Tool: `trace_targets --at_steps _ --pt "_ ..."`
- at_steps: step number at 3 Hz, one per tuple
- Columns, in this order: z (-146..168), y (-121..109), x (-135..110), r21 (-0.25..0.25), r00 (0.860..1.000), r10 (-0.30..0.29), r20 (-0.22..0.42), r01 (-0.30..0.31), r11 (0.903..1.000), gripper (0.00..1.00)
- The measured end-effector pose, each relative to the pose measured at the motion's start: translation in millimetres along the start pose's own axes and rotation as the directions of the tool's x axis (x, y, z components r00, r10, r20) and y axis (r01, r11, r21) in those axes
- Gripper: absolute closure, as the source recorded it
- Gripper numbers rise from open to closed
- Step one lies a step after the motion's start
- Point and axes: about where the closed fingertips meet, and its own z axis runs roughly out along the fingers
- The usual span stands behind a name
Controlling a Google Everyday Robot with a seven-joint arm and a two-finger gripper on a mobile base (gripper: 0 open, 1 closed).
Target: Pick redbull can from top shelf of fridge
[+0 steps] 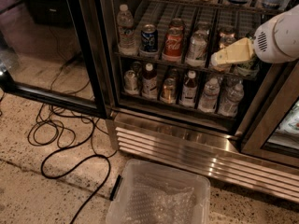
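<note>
The fridge (187,146) stands open, with its glass door (46,45) swung out to the left. The highest wire rack in view (187,2) runs along the frame's top edge, and only the bottoms of the drinks on it show. I cannot make out the redbull can among them. My gripper (216,60), cream-coloured on a white wrist, points left in front of the right end of the middle rack. It sits below the highest rack and just right of a wider silver can (196,48).
The middle rack holds a water bottle (125,24), a Pepsi can (149,38) and a Coca-Cola can (173,45). Several bottles (188,88) stand on the lower rack. A clear plastic bin (159,197) sits on the floor in front of the fridge. Black cables (60,141) loop on the floor at left.
</note>
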Motion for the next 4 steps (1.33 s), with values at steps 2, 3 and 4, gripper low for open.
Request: trace_targets --at_steps 2,3,4 --pt "25.0 -9.4 -37.0 0.063 0.986 0.122 0.112 -0.129 0.9896 0.0" --pt "39.3 -25.9 -51.7 0.148 0.976 0.149 0.158 -0.173 0.9738 0.0" --pt "34.9 -38.0 -58.1 0.188 0.967 0.164 0.194 -0.201 0.9615 0.0"
